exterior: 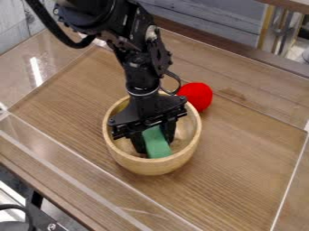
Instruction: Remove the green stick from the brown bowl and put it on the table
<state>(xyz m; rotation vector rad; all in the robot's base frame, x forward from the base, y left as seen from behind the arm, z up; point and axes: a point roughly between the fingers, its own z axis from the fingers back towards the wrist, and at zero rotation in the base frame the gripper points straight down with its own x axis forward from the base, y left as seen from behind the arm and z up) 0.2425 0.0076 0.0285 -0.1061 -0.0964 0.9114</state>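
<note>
The brown bowl (126, 160) sits on the table (229, 171) near the middle. My gripper (151, 132) reaches down into the bowl from above, shut on the upper end of the green stick (156, 143). The stick is a flat bright green bar, tilted, with its lower end down inside the bowl near the front wall. The black fingers (130, 128) flank the stick inside the bowl.
A red ball (196, 95) lies on the table just behind and to the right of the bowl. Low clear acrylic walls (72, 180) edge the tabletop. The black arm (126, 41) rises to the upper left.
</note>
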